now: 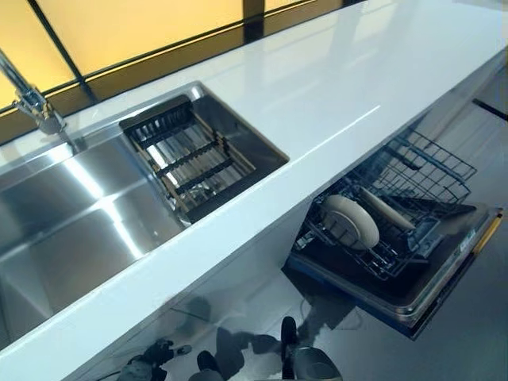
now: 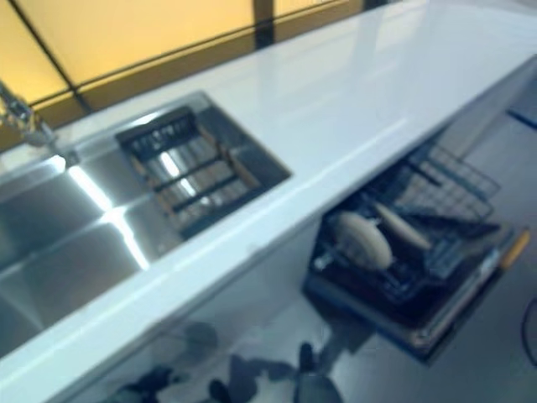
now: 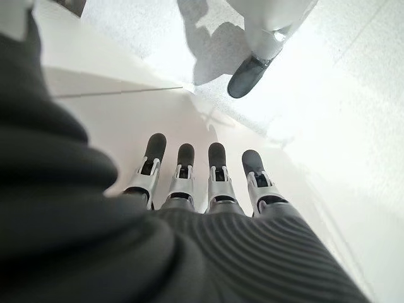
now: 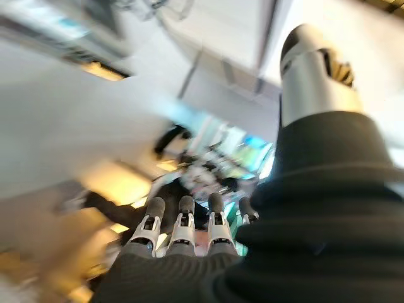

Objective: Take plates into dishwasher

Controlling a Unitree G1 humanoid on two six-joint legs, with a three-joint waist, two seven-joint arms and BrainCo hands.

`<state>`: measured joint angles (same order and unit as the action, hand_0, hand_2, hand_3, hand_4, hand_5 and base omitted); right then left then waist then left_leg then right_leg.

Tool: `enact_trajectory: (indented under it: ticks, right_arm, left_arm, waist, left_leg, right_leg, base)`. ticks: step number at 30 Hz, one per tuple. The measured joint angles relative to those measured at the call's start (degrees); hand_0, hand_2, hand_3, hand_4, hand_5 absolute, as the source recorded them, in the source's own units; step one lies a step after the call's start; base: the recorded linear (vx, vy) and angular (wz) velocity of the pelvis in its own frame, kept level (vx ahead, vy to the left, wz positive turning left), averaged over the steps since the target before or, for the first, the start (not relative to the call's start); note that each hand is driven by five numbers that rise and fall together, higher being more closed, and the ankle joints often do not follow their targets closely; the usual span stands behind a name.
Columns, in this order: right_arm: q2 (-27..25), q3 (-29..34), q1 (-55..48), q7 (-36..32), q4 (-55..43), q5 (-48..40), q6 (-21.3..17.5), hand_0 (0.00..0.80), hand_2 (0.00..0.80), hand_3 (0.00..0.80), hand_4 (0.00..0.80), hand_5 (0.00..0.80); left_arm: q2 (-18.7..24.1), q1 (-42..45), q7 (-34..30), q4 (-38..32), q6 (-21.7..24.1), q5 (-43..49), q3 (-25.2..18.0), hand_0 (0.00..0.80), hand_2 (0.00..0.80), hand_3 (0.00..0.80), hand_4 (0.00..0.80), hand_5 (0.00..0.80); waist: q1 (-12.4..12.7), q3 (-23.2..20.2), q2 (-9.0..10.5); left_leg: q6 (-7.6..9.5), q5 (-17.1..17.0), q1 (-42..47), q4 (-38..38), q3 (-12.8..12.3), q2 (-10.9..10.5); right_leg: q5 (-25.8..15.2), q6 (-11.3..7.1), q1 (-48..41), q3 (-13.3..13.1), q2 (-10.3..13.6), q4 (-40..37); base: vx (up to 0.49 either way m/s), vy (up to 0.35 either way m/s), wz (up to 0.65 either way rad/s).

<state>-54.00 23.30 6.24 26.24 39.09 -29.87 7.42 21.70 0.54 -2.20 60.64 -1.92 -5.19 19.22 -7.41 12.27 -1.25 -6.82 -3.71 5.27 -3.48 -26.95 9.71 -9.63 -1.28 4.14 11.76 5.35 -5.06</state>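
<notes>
Setting: white countertop (image 1: pixel 333 87) under an amber-lit window, steel sink (image 1: pixel 71 222) sunk into it with a faucet (image 1: pixel 32 99) at its far edge
Sink contents: slatted drying rack (image 1: pixel 190 159) sits across the end of the sink nearest the dishwasher; no plate shows in it
Dishwasher: open below the countertop, wire rack (image 1: pixel 397 206) pulled out over the lowered door (image 1: pixel 444 270)
Plates: two pale plates, one round plate (image 1: pixel 349 221) standing on edge in the wire rack, a second plate (image 1: pixel 389 210) leaning just beside it
Handling: my guess is glazed ceramic, stiff, fairly heavy, slippery and chip-prone against the wires; best pinched at the rim, thumb on one face
Left hand (image 3: pixel 202 183): hangs low beside the cabinet front, fingers straight and relaxed, holding nothing
Right hand (image 4: pixel 183 230): out toward the dishwasher, fingers extended side by side, thumb (image 4: pixel 312 69) apart, empty
</notes>
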Motion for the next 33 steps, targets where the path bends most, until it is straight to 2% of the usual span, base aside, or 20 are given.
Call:
enact_trajectory:
  ticks: [3, 9, 13, 15, 18, 23, 26, 28, 33]
  right_arm:
    - [1.35, 0.70, -0.66, 1.67, 0.77, -1.32, 0.01, 0.000, 0.000, 0.000, 0.000, 0.000]
    - [2.96, 0.81, -1.72, 2.47, 4.25, -5.47, -0.57, 0.000, 0.000, 0.000, 0.000, 0.000]
    - [3.06, 1.81, -1.76, -0.53, 8.87, -8.04, -1.41, 0.000, 0.000, 0.000, 0.000, 0.000]
    - [3.32, 1.79, -1.73, -3.30, 11.19, -9.00, -2.09, 0.000, 0.000, 0.000, 0.000, 0.000]
    - [4.24, 1.69, -0.96, -5.50, 13.93, -9.11, -2.57, 0.000, 0.000, 0.000, 0.000, 0.000]
    - [6.36, 1.48, -0.14, -8.19, 15.60, -9.17, -4.95, 0.000, 0.000, 0.000, 0.000, 0.000]
    - [6.49, 0.98, 1.10, -9.66, 16.06, -9.86, -5.04, 0.000, 0.000, 0.000, 0.000, 0.000]
    - [6.90, 0.36, 2.73, -10.74, 16.28, -10.39, -5.05, 0.000, 0.000, 0.000, 0.000, 0.000]
    - [8.54, -3.97, 5.80, -14.38, 16.21, -11.44, -6.13, 0.000, 0.000, 0.000, 0.000, 0.000]
  left_arm:
    - [-1.30, 0.09, -0.20, 1.27, 0.02, 0.00, 0.53, 0.000, 0.000, 0.000, 0.000, 0.000]
    - [-3.28, -0.66, -0.73, 1.46, 0.12, -0.05, 2.17, 0.000, 0.000, 0.000, 0.000, 0.000]
    - [-4.47, -1.55, -0.77, 1.45, 1.20, -0.09, 4.26, 0.000, 0.000, 0.000, 0.000, 0.000]
    - [-5.63, -2.81, -0.93, 1.44, 1.44, -0.10, 4.35, 0.000, 0.000, 0.000, 0.000, 0.000]
    - [-6.08, -3.75, -1.33, 1.28, 2.36, -0.14, 4.39, 0.000, 0.000, 0.000, 0.000, 0.000]
    - [-6.02, -4.82, -1.84, 0.52, 2.40, -0.62, 4.39, 0.000, 0.000, 0.000, 0.000, 0.000]
    - [-5.95, -6.10, -2.45, -0.53, 2.41, -0.68, 4.39, 0.000, 0.000, 0.000, 0.000, 0.000]
    - [-5.95, -6.38, -2.68, -1.00, 2.46, -0.70, 4.39, 0.000, 0.000, 0.000, 0.000, 0.000]
    - [-5.98, -6.72, -3.39, -2.79, 2.63, -0.71, 4.81, 0.000, 0.000, 0.000, 0.000, 0.000]
  waist:
    - [-1.54, -1.08, -1.88]
    - [-2.74, -0.62, -5.80]
    - [-2.91, 0.44, -8.98]
    - [-2.99, 1.95, -11.43]
    - [-2.97, 3.30, -13.56]
    - [-3.01, 5.99, -15.40]
    - [-3.65, 8.51, -16.87]
    - [-4.37, 9.63, -17.37]
    - [-4.41, 10.43, -18.13]
  left_leg:
    - [-0.07, 0.05, 0.03, -0.04, -0.33, 0.06]
    - [-0.05, 0.39, -0.14, 0.27, -1.17, -0.17]
    - [0.15, 0.60, -1.28, 0.48, -1.39, -0.82]
    - [0.50, 0.62, -2.29, 0.76, -1.42, -1.37]
    - [0.64, 0.73, -3.98, 1.20, -1.38, -1.74]
    - [0.71, 0.76, -5.11, 1.03, -1.35, -2.10]
    - [0.83, 0.66, -6.14, 0.99, -1.29, -2.36]
    - [0.88, 0.62, -6.22, 0.86, -1.28, -2.38]
    - [1.31, 0.31, -7.06, 0.47, -1.20, -2.91]
  right_leg:
    - [-0.01, 0.00, 0.23, -0.15, -0.03, 0.04]
    - [0.01, 0.02, 1.27, -0.18, 0.55, 1.02]
    - [0.08, 0.05, 3.30, -0.23, 1.46, 2.53]
    - [0.14, -0.04, 4.98, -0.35, 2.12, 3.71]
    - [0.24, -0.06, 7.47, -0.23, 2.80, 5.20]
    - [0.45, 0.24, 10.42, -0.07, 3.37, 7.33]
    - [0.97, 0.90, 12.46, 0.31, 3.79, 9.10]
    - [1.22, 0.96, 12.82, 0.29, 3.80, 9.54]
    - [1.37, 1.08, 14.83, 0.12, 4.08, 10.66]
  base:
    - [-0.009, 0.018, -0.07]
    - [-0.030, 0.034, -0.07]
    - [-0.047, 0.054, -0.05]
    - [-0.070, 0.027, -0.08]
    - [-0.054, -0.003, -0.10]
    - [-0.071, -0.010, -0.16]
    - [-0.054, -0.016, -0.03]
    - [-0.044, -0.002, -0.03]
    - [-0.034, -0.004, -0.10]
